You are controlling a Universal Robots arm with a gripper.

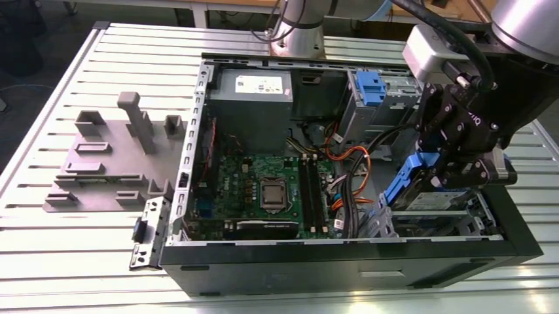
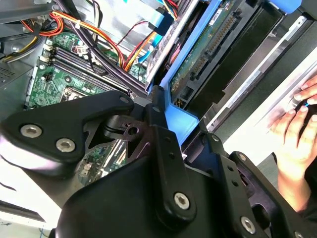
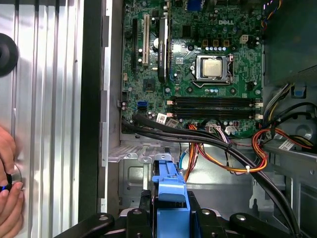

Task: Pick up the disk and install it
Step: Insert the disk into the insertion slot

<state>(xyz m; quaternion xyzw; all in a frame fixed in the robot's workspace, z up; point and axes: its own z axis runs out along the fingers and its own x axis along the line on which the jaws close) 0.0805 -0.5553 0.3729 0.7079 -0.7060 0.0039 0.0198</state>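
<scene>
I have the disk clamped over the drive bay of the open case.

The ribbed pale metal worktop (image 1: 52, 235) carries the open black desktop computer case (image 1: 349, 261) and, at the exterior view's left, a grey plastic fixture block (image 1: 105, 170). Only the exterior view shows me the arm reaching down at the case's right end, its black gripper (image 1: 454, 171) upright. The first wrist view gives me the green motherboard (image 3: 198, 64) and a person's hand (image 3: 9, 198) on the worktop. My jaws are clenched on the silver hard drive in its blue plastic carrier frame (image 1: 410, 180), tilted steeply on edge above the bay.
</scene>
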